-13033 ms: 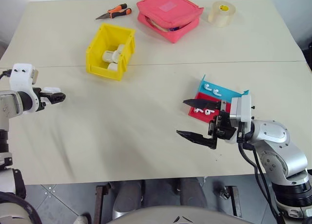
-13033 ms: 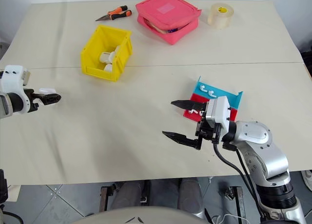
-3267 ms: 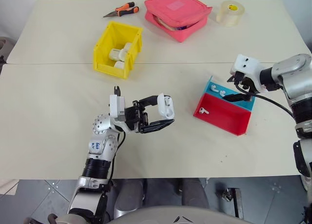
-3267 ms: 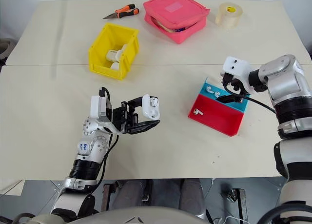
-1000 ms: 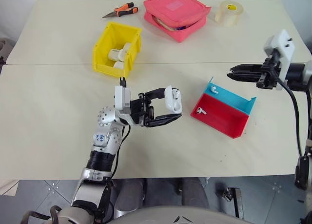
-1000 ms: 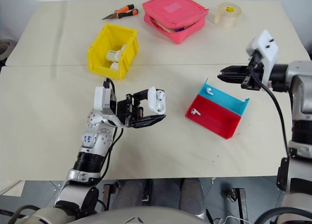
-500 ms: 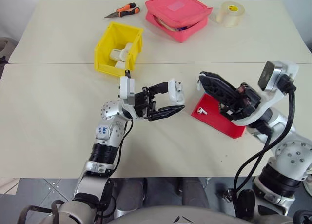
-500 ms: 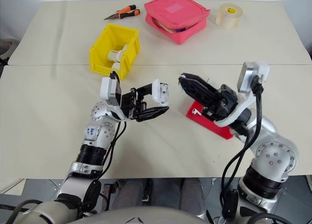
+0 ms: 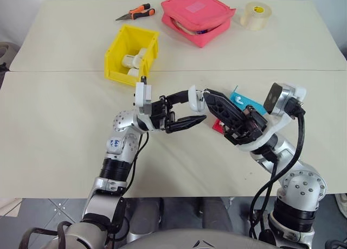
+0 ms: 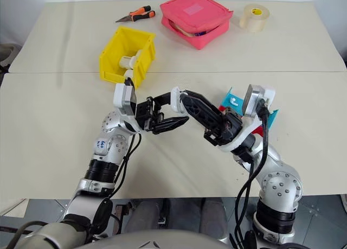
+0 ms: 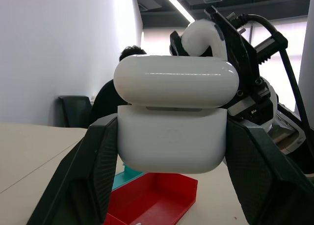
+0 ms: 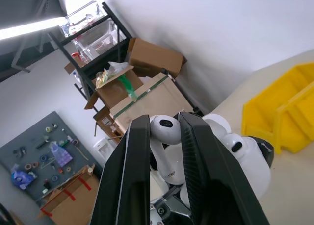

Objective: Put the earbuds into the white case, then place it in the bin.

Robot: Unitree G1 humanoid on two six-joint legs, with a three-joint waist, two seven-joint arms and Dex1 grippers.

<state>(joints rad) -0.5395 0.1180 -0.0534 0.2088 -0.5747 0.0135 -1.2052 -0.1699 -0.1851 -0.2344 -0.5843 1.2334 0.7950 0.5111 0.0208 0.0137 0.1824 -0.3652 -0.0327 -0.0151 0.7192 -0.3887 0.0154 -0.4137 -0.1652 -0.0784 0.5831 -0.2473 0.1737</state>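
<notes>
Nearest, above the middle of the cream cloth-covered table [image 9: 65,151], a small glossy white case [image 11: 171,132] with rounded corners is clamped by its lower half between the two black fingers of the left gripper [image 9: 187,109]; its hinged lid is seen wide open in the left wrist view. Right against it the right gripper [image 12: 164,137] is held, its two flat black fingers drawn narrow on one smooth white earbud [image 12: 164,129], whose rounded head is pinched between them just at the case.

Behind the right arm a shallow plastic tray [image 10: 230,101], part red and part blue, is seen on the table, with one white earbud lying on the blue part.

Farther off, left of centre, one bright yellow rectangular bin [image 9: 133,62] of hard plastic is set down, with white pieces inside that cannot be counted surely.

Along the far edge are laid, left to right, one pair of pliers [image 9: 133,12] with orange and black handles, one soft pink zipped pouch [image 9: 198,16], and one roll of clear tape [image 9: 256,14].
</notes>
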